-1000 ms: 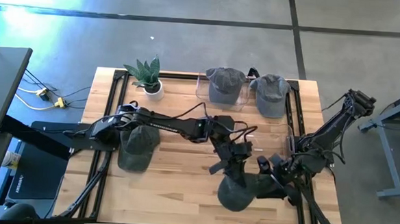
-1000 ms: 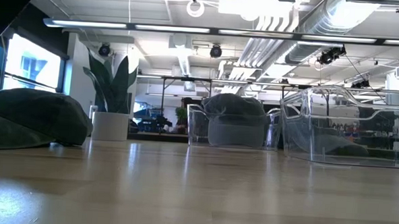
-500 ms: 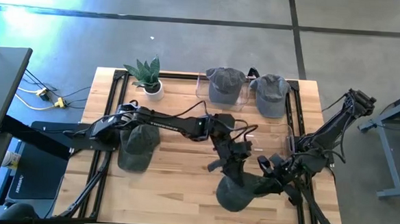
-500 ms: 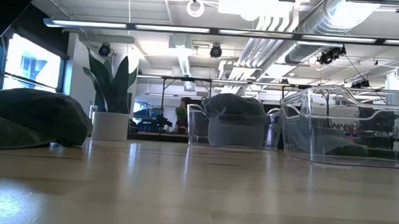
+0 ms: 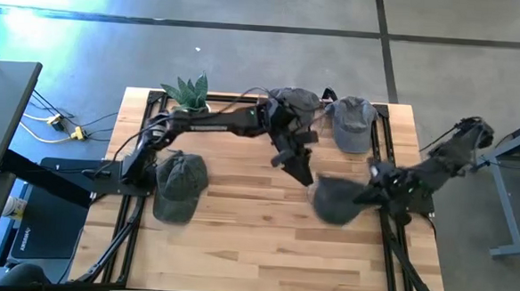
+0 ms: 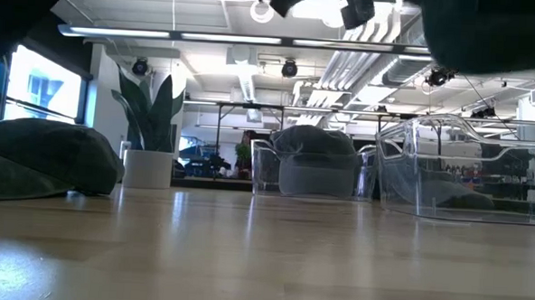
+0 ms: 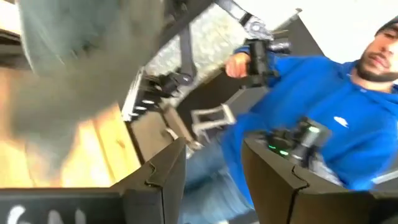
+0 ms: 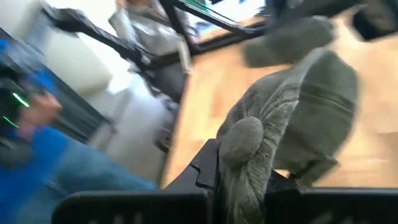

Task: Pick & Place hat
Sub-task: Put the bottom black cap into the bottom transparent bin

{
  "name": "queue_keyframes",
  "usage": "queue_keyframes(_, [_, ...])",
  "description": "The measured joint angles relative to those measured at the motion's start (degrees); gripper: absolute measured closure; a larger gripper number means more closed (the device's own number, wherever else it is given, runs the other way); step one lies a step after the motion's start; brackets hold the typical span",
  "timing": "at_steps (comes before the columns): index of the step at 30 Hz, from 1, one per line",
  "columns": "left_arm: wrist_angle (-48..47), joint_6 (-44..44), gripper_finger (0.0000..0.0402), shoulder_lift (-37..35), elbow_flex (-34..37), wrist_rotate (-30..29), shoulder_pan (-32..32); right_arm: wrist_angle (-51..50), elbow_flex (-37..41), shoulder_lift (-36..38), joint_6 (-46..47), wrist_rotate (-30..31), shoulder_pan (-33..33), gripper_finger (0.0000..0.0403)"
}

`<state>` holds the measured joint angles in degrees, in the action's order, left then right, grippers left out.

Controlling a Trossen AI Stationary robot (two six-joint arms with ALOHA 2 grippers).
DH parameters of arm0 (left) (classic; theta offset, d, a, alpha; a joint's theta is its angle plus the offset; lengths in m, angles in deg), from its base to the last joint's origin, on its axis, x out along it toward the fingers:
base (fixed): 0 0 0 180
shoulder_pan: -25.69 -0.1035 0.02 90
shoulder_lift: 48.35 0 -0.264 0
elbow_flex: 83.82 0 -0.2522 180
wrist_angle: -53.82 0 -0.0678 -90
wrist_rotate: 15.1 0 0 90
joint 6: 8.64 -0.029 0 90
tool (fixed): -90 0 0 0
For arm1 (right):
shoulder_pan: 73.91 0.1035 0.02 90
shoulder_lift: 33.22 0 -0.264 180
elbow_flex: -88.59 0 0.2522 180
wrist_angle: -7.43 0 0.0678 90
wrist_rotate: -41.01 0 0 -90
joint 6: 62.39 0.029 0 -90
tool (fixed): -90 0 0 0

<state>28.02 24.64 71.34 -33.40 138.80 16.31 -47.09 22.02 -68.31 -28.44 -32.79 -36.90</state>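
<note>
A grey-green hat (image 5: 333,201) hangs above the table's right middle, with my right gripper (image 5: 365,194) shut on it; the right wrist view shows its cloth (image 8: 292,118) bunched between the fingers. My left gripper (image 5: 301,172) is open and holds nothing. It hovers left of the hat, nearer the far edge, and its fingers (image 7: 168,174) stand apart over the room beyond. A second hat (image 5: 179,184) lies crown up on the table's left part (image 6: 41,158). My right gripper pinches a bunched fold of the hat's cloth (image 8: 244,142) between its two fingers, at the hat's right edge. The fingers come from the table's right side. The hat is lifted clear of the table and droops away from the fingers toward the left.
One clear bin (image 5: 284,120) at the far edge holds a hat; another hat lies behind a second, nearer bin. A potted plant (image 5: 191,97) stands far left. Black rails (image 5: 143,157) run along the table's sides. A person in blue (image 7: 323,106) is beyond the table.
My left gripper has let go of the hat and moved toward the far edge. My right gripper has closed on the hat and carried it toward the far edge; the hat now hangs clear.
</note>
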Motion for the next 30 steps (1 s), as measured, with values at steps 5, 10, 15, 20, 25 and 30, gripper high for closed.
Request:
queue_keyframes(5, [-1.76,-1.57,0.0251,-3.66,0.12,-5.34,-0.02,-15.41,-6.5,0.61,-7.73,-0.02,-5.1,0.0396])
queue_keyframes(10, [-4.43,-4.24,0.0251,-7.62,-0.05,-10.59,0.85,-18.53,-4.23,2.83,-15.75,-0.05,-9.22,0.0399])
queue_keyframes(15, [-8.92,-7.61,0.0251,-9.72,0.1,-15.36,1.61,-16.95,2.53,5.08,-18.06,-1.43,-11.99,0.0398])
queue_keyframes(20, [-11.48,-7.67,0.0251,-9.52,0.19,-15.77,1.65,-7.43,10.9,6.82,-22.49,-6.42,-14.18,0.0398])
queue_keyframes(25, [-12.26,-7.71,0.0251,-9.54,0.19,-15.88,2.72,-4.43,11.87,6.69,-25.88,-10.02,-18.02,0.0397])
queue_keyframes(30, [-12.18,-7.55,0.0251,-9.54,0.19,-16.83,3.72,-4.94,12.08,6.97,-27.12,-12.8,-22.61,0.0397])
